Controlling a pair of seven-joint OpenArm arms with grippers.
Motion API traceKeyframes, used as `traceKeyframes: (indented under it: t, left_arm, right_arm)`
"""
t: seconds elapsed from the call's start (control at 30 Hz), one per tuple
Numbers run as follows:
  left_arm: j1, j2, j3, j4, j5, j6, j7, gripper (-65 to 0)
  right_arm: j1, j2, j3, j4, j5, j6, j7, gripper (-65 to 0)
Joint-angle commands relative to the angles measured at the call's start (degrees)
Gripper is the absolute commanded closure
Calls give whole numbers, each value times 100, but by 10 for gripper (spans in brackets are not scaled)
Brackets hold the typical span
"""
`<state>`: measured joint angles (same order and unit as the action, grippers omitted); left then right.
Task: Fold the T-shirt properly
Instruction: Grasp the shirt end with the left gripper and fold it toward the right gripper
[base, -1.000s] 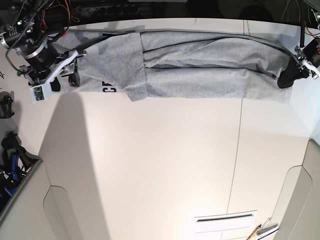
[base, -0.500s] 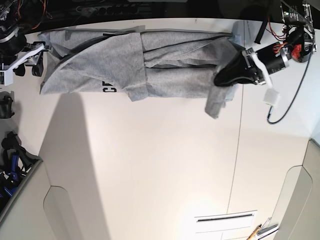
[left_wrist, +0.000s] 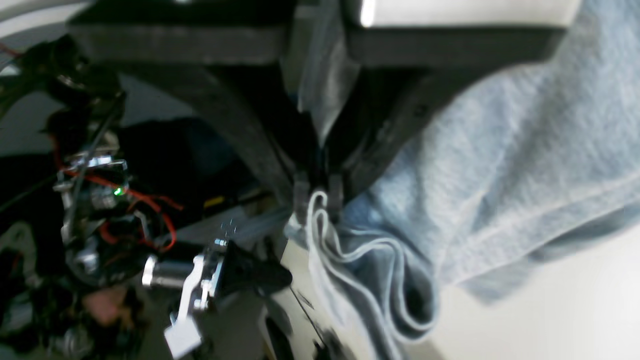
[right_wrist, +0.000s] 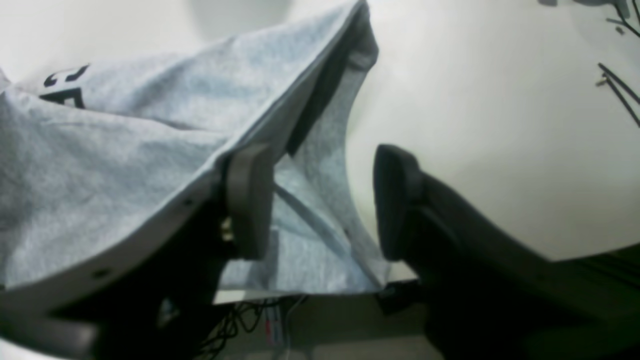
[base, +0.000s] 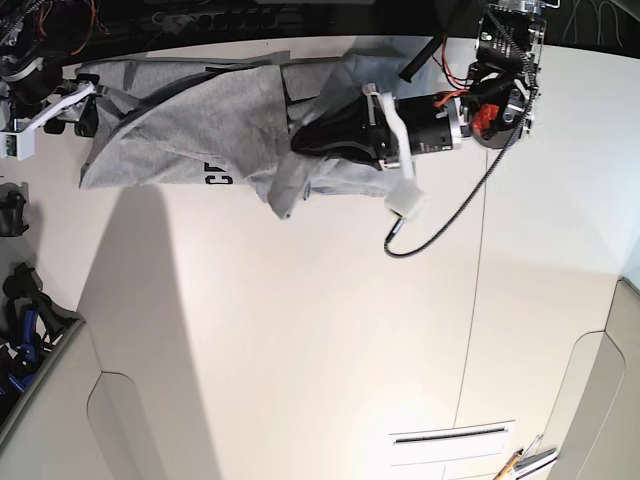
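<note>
In the left wrist view, the left gripper (left_wrist: 316, 192) is clenched on a bunched hem edge of the light heather-grey cotton T-shirt (left_wrist: 500, 165); several layers of fabric loop out just below the fingertips, and the rest hangs away to the right over the pale tabletop (left_wrist: 560, 310). The picture is blurred, so how many layers are pinched is hard to say.

In the right wrist view, the right gripper (right_wrist: 320, 200) stands wide apart, grasping nothing. The grey cloth lies on the table, seen behind one finger (right_wrist: 247, 200) and between the two, with black lettering (right_wrist: 62, 85) showing at upper left.

In the base view, the T-shirt lies along the far edge of the white table, the left arm carrying its gathered end over the middle of the garment towards the lettered part, near the collar end where the right gripper (base: 72, 112) waits.

This looks like the lengthwise fold, bottom brought to top. The next move likely calls for laying the carried end flat and square on the shoulders before letting go.
</note>
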<state>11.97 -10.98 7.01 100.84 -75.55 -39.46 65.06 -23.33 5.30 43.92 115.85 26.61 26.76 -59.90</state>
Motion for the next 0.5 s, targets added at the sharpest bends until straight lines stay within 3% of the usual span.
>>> traceKeyframes:
  t: [0.0,0.3,0.4,0.47]
  left_arm:
    - [-103,9,105,105,-94,-54,-166,0]
    - [-181,236,627,105,916,-54,-739,0]
    - [-181,243,627,105,914,-54,-750,-218]
    - [-181,243,627,105,892,-54,-835,-260]
  right_arm:
    - [-2,72,31,79,85,4,142,-316]
    - [-2,72,31,79,87,4,144,-316]
    - [-2,72,31,79,155,4,144,-317]
    - [0,72,31,79,216,7,160,-317]
